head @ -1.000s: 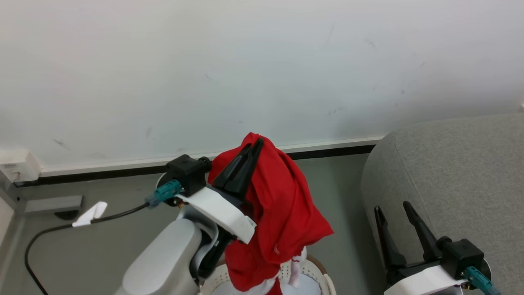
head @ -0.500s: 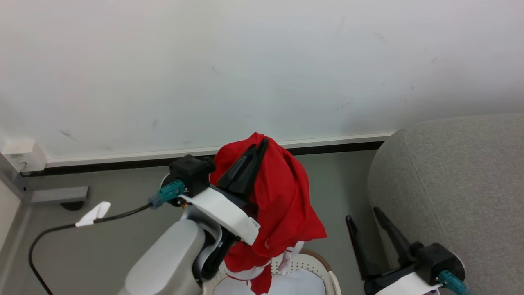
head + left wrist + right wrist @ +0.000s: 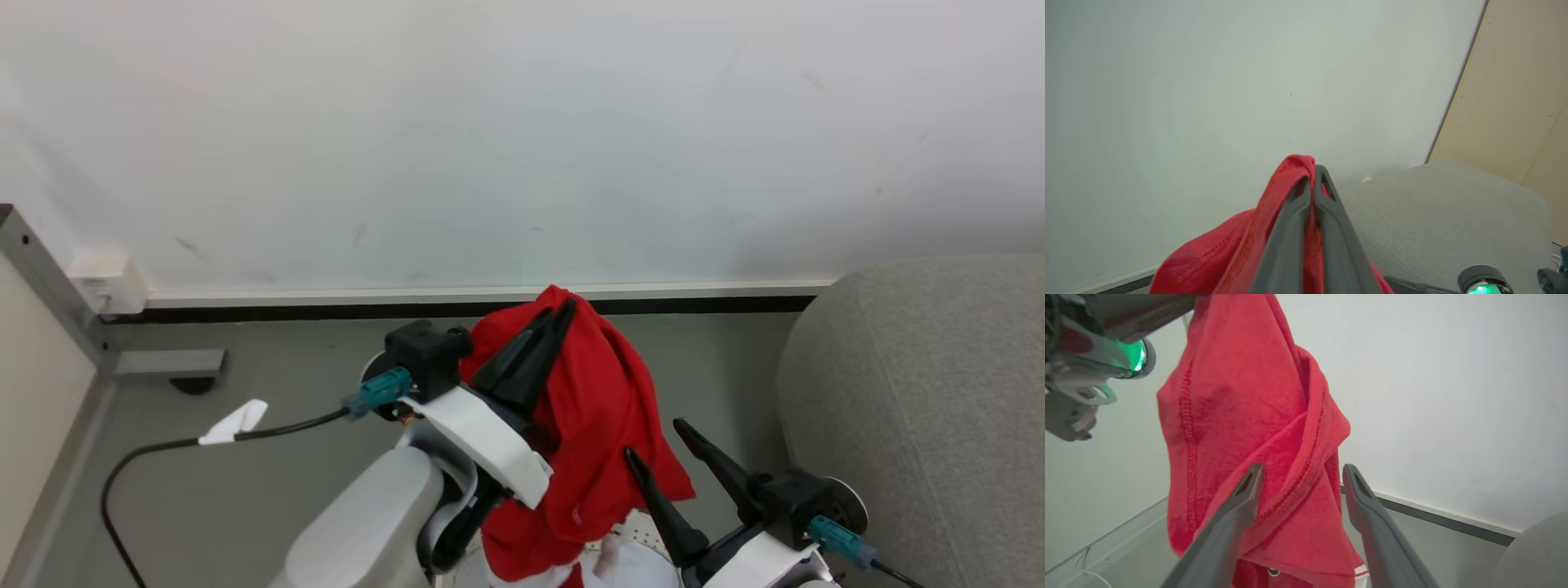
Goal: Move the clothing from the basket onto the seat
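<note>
The red clothing (image 3: 604,416) hangs bunched in the air, draped over my left gripper (image 3: 563,307), which is shut on its top fold. The left wrist view shows those fingers (image 3: 1314,170) pinching the red fabric (image 3: 1229,253). My right gripper (image 3: 653,438) stands open just right of the hanging garment, low in the head view. In the right wrist view its fingers (image 3: 1302,469) straddle a lower fold of the clothing (image 3: 1241,396); whether they touch it I cannot tell. A sliver of the white perforated basket (image 3: 647,529) peeks out below. The grey seat (image 3: 922,392) is at the right.
A white wall with a dark baseboard (image 3: 326,311) runs behind. A black cable (image 3: 163,447) with a white tag hangs above the grey floor at the left. A metal-framed panel (image 3: 49,286) and a wall box (image 3: 106,282) stand at the far left.
My right gripper has moved left from the seat's edge to the hanging clothing. The left gripper still holds the garment up. The head view has shifted.
</note>
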